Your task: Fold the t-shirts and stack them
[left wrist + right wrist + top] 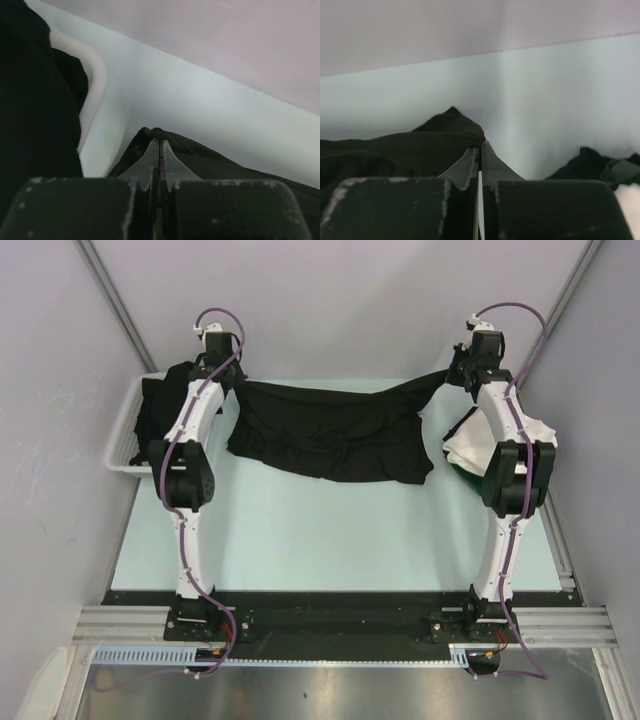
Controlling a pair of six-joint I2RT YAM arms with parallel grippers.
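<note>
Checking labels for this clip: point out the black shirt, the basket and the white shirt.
black shirt (pixel 330 435), top view, middle of the spread cloth.
basket (pixel 120 440), top view, left rim.
white shirt (pixel 462 445), top view, its left visible part.

Soft even light, faint shadows; left pincer (pixel 159 150) and right pincer (pixel 480 152) dark, blurred.

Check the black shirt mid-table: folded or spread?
Spread, not folded: black t-shirt stretched between left pincer and right pincer, lower edge rumpled.

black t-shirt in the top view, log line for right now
left gripper: shut on black t-shirt | right gripper: shut on same shirt | shirt: spread between both, lower part on table
</note>
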